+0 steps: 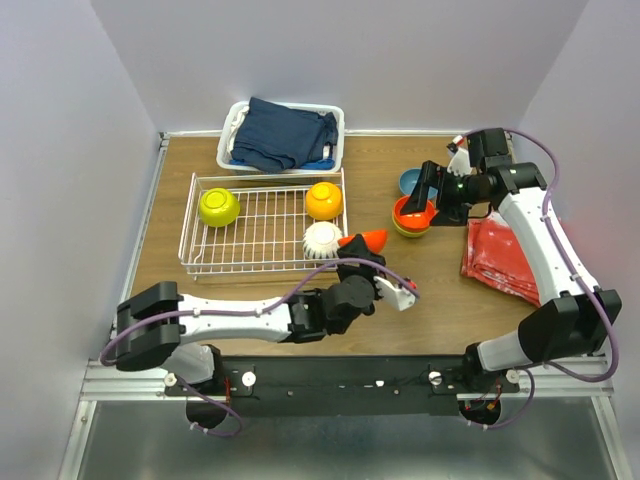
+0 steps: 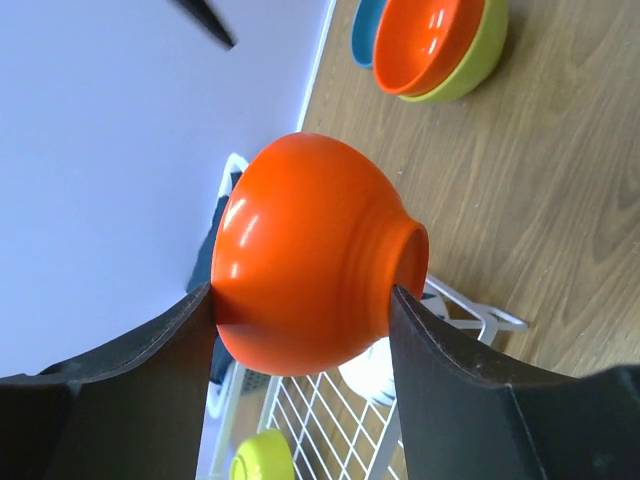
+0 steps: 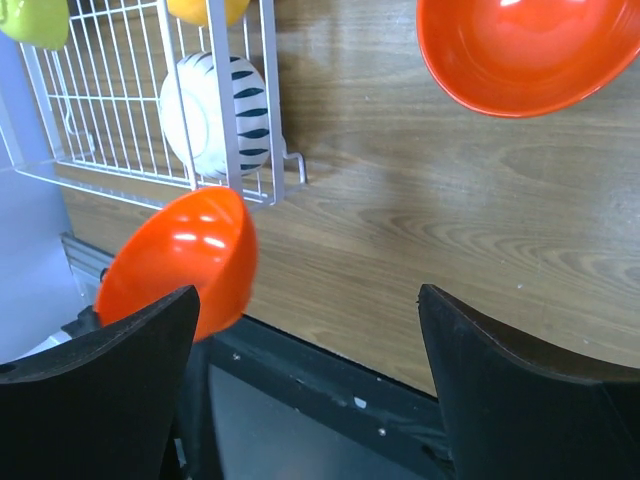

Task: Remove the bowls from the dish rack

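- At the near-right corner of the dish rack (image 1: 262,225), just outside the wire: left gripper (image 2: 300,300) clamped on the held red-orange bowl (image 2: 310,255). One finger is at the rim edge, the other at the foot ring. The bowl is tipped on its side.
- In the top view the held bowl sits just beside the white ribbed bowl (image 1: 322,239), on the rack's right.
- In the rack: first lime-green bowl (image 1: 218,207) at far-left, orange-yellow bowl (image 1: 324,200) at far-right, white ribbed bowl at near-right, upside down.
- On the wood table (image 1: 430,290), right of the rack and apart from it: stacked red-orange bowl (image 1: 412,212) nested upright inside the second lime-green bowl (image 1: 410,231).
- Blue bowl (image 1: 408,180) is just behind that stack. Touching or not, cannot tell.
- Right gripper (image 3: 308,295): fingers (image 3: 530,380) spread wide, nothing between them, only bare table. In the top view it hangs over the far-right side of the stack.
- The right wrist view shows the stacked red-orange bowl at the top edge, with the held bowl low left past the rack corner.
- Red cloth (image 1: 505,250) lies on the table right of the stack, partly under the right arm.
- White basket (image 1: 235,120) with dark blue cloth (image 1: 285,135) stands at the far edge, behind the rack.
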You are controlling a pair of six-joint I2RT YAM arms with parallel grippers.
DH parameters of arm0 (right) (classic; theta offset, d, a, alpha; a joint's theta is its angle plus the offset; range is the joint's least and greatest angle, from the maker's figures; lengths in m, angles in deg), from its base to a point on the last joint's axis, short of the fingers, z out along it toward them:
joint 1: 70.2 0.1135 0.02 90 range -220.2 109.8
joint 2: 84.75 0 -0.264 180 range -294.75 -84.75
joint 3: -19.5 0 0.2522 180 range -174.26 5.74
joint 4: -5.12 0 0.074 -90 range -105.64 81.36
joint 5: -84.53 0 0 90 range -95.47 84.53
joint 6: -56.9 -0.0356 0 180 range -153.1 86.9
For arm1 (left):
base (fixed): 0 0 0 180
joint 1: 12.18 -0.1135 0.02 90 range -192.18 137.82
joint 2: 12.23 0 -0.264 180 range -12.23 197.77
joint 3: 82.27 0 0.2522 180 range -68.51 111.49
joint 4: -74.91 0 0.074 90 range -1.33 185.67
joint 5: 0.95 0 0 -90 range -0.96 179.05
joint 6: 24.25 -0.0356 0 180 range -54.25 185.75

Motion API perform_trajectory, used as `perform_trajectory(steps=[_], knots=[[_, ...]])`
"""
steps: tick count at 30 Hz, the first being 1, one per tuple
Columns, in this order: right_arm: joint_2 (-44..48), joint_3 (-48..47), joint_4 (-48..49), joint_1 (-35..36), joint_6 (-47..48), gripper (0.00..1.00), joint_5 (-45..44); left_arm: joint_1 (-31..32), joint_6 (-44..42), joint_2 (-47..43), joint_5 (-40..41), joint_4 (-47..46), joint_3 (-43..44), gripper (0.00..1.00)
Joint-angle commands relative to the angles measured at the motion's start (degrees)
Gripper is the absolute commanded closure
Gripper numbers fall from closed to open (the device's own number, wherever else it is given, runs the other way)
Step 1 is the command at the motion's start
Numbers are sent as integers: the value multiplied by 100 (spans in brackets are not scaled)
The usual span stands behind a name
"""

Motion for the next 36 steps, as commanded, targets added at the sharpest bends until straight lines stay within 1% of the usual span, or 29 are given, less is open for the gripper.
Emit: perform_trajectory(steps=[1,9,10,12,13,16,22,24,26,29,32,33,35,36], knots=[[-154,-304,-554,63,113,4,-53,263,-1002,513,513,-1618,-30,89],[-418,-296,-766,291,130,6,-247,544,-2118,1558,733,-3219,-12,96],[-418,-304,-800,335,122,6,-273,571,-2250,1647,777,-3560,-12,97],[-471,-348,-897,362,174,8,-334,623,-2575,1857,830,-3852,5,98],[-488,-348,-1037,388,218,8,-422,633,-2672,1920,856,-4141,6,98],[-489,-165,-1204,432,350,12,-510,659,-2963,2113,883,-4398,32,98],[-427,160,-1354,572,455,21,-703,685,-3094,2245,865,-4390,93,98],[-462,240,-1381,651,490,25,-730,703,-3147,2289,874,-4381,120,98],[-506,302,-1398,774,508,27,-748,703,-3209,2307,865,-4372,146,98],[-576,311,-1433,888,534,34,-827,712,-3227,2368,856,-4320,190,98],[-655,311,-1442,924,561,43,-880,738,-3236,2395,856,-4250,208,97],[-682,311,-1442,942,578,51,-880,738,-3235,2395,856,-4241,208,97],[-691,320,-1416,951,587,64,-810,738,-3244,2386,865,-4223,208,94],[-700,320,-1399,951,587,76,-775,747,-3244,2377,865,-4223,208,93]])
